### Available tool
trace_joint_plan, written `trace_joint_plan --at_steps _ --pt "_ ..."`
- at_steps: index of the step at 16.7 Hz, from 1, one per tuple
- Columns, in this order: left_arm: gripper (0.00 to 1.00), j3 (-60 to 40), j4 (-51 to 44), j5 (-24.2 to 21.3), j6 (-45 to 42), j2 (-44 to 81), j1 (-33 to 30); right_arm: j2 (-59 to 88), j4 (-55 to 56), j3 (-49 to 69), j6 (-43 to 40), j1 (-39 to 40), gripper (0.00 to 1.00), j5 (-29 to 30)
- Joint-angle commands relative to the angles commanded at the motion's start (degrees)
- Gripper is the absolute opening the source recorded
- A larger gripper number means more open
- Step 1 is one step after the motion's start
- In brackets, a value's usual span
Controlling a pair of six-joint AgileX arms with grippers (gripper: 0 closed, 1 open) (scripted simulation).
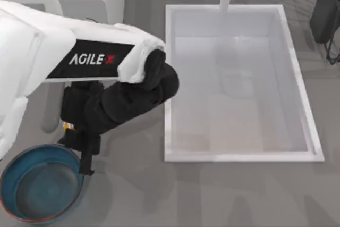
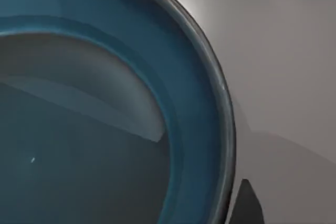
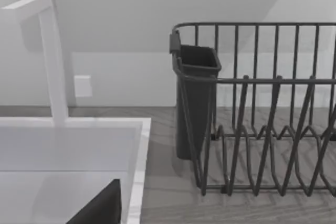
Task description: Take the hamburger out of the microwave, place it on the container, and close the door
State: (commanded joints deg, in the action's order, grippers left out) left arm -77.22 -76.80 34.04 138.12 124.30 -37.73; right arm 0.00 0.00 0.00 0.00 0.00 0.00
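Left tool [image 1: 85, 155] above the container's [image 1: 10, 206] right rim.

Container [image 1: 40, 187] rim partly under arm

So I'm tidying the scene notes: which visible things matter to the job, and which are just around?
Job:
container, at the table's front left
left gripper, over the container's rim

Just around:
sink
faucet
dish rack
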Motion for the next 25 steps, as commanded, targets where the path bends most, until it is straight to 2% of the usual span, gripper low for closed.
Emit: trace_joint_plan --at_steps 4,8,17,25 --pt "0.00 -0.59 -13.85 4.55 16.69 6.93 -5.74 0.00 0.00 0.00 0.00 0.00 1.00 0.00" --pt "0.00 -0.54 -21.17 6.87 25.63 11.21 -8.80 0.00 0.00 0.00 0.00 0.00 1.00 0.00" --pt "0.00 -0.65 -21.22 7.97 26.52 10.71 -8.62 0.00 0.00 0.00 0.00 0.00 1.00 0.00" --pt "0.00 3.06 -16.58 10.04 25.07 8.62 -6.21 0.00 0.00 0.00 0.00 0.00 1.00 0.00"
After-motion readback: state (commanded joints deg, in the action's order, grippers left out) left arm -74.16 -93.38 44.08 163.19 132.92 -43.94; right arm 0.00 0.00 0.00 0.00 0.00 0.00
